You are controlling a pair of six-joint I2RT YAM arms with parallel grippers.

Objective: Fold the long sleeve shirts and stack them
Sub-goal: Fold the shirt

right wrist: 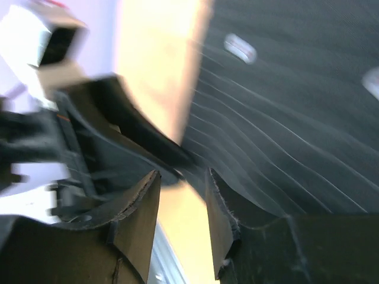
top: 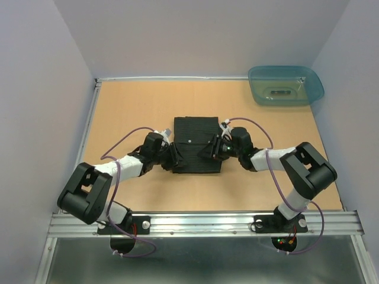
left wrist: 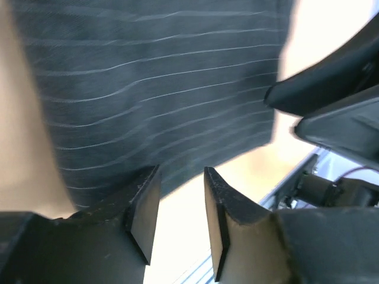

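While the shirt is lying lengthwise away from the bases, left gripper and right gripper are flanking its sides, jaws parted, empty.

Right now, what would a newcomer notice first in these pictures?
The black shirt, folded into a neat rectangle, lies in the middle of the table. The left gripper and right gripper flank its sides, jaws open. A teal tub sits at the far right corner.

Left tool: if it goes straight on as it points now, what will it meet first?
Most likely the black shirt, whose folded edge lies just ahead of the left tool; depth is unclear.
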